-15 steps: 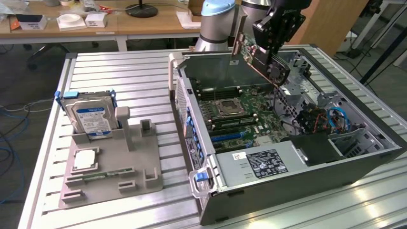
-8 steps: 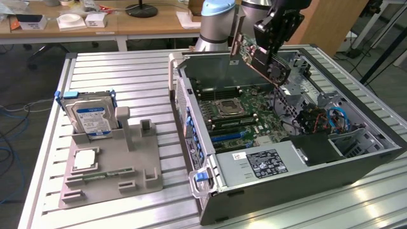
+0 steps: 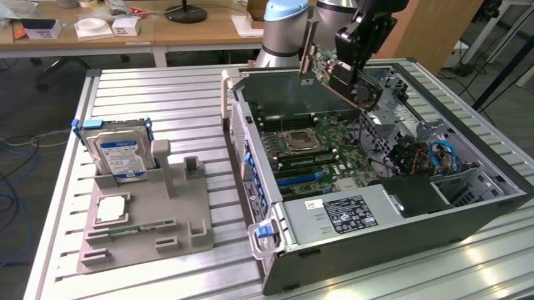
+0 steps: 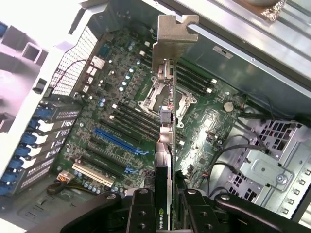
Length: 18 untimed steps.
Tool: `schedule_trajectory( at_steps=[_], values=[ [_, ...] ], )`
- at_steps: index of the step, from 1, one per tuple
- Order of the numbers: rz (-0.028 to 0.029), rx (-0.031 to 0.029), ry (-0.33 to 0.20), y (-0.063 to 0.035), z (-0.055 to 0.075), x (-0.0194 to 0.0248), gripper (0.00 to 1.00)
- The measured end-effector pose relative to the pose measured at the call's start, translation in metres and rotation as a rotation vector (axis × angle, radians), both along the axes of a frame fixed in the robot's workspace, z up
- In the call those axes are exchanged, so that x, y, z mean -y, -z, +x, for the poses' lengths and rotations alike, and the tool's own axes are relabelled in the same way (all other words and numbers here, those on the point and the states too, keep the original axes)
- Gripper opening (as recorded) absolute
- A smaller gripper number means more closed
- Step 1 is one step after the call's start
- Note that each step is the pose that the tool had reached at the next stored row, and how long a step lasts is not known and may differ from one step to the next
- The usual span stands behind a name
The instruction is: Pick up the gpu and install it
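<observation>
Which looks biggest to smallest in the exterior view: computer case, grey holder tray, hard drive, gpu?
1. Computer case.
2. Grey holder tray.
3 and 4. Hard drive and gpu, held by the gripper, look about alike; the gpu is tilted, so unsure.

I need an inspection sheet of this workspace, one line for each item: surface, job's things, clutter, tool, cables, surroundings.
Surface: ribbed aluminium table, carrying a grey parts holder and an open computer case.
Job's things: gpu held tilted in the air above the motherboard, silver bracket uppermost in the exterior view; not seated in any slot.
Clutter: hard drive upright in the holder.
Tool: tool shut on the gpu's edge.
Cables: blue cables inside the case; loose cables on the floor.
Surroundings: wooden desk with small white boxes behind.
</observation>
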State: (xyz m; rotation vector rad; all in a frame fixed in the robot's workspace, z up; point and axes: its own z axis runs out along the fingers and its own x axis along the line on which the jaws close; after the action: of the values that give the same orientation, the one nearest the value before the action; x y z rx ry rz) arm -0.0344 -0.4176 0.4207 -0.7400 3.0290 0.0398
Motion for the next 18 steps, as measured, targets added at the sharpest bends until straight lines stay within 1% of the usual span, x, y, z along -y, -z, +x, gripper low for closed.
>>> schedule_trajectory(
  at_steps=[13,14,16,17,18],
  values=[
    [-0.0011,0.0,-0.133,-0.0006,0.0,0.0,0.26],
    [-0.0028,-0.0001,-0.181,-0.0008,0.0,0.0,0.26],
    [-0.0042,-0.0002,-0.279,-0.0012,0.0,0.0,0.26],
    [-0.0043,-0.0001,-0.313,-0.0012,0.0,0.0,0.26],
    [-0.0044,-0.0001,-0.326,-0.0012,0.0,0.0,0.26]
  ],
)
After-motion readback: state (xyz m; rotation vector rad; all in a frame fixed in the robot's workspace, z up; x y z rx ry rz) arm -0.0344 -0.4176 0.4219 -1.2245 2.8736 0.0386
